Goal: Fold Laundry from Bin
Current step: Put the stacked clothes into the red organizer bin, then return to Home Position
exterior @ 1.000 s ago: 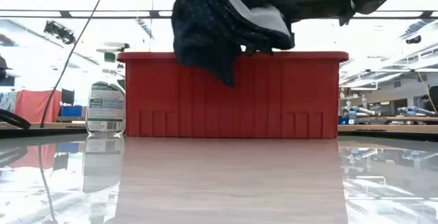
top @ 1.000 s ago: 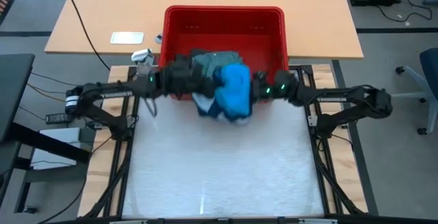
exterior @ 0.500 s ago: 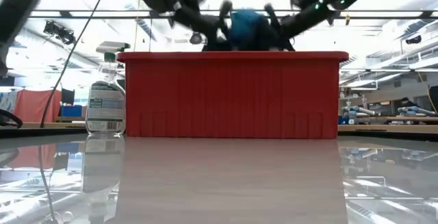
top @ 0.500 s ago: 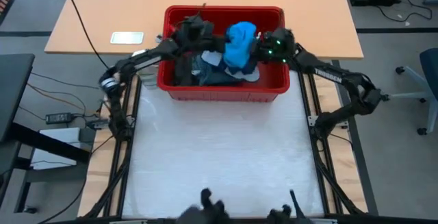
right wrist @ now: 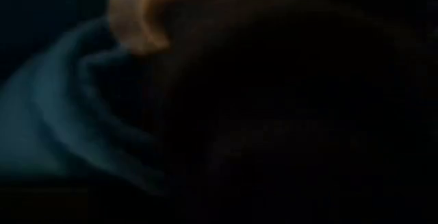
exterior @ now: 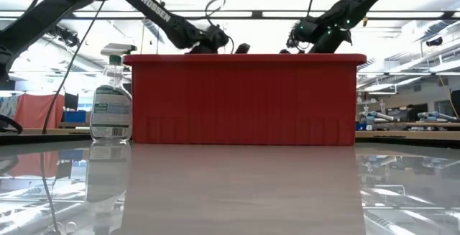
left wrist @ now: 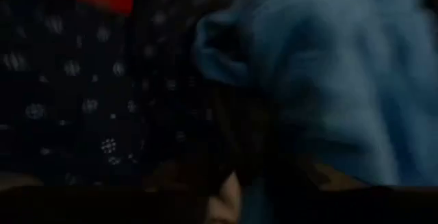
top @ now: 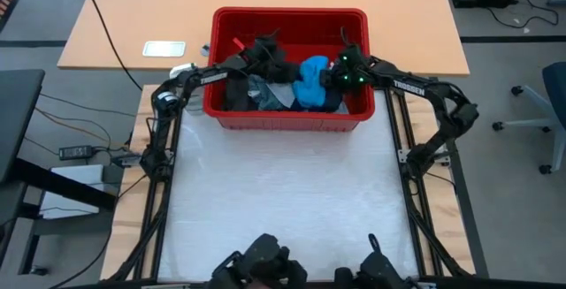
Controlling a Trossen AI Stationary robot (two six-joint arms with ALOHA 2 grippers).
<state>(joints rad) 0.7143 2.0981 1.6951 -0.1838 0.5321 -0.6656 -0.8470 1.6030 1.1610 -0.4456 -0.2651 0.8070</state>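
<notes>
The red bin (top: 287,12) stands at the table's far middle; in the low view its near wall (exterior: 244,98) hides what is inside. The laundry lies heaped in it: a bright blue piece (top: 311,75), a grey-green piece (top: 265,90) and dark pieces (top: 237,90). My left gripper (top: 270,59) reaches into the bin from the left, down among the dark cloth. My right gripper (top: 340,75) reaches in from the right, beside the blue piece. The left wrist view is filled by navy dotted cloth (left wrist: 75,94) and blue cloth (left wrist: 328,80). The right wrist view is dark, with a blue fold (right wrist: 48,128).
A spray bottle (exterior: 110,109) stands left of the bin. A white card (top: 164,49) lies on the wooden table behind. The white table top (top: 283,201) in front of the bin is free room. Dark devices have come into view at the near edge.
Both grippers have gone toward the table's far edge and down into the bin. The bundle of blue and dark laundry, which hung at the bin's near rim a second ago, went over the bin with them and now lies inside, below the rim.
</notes>
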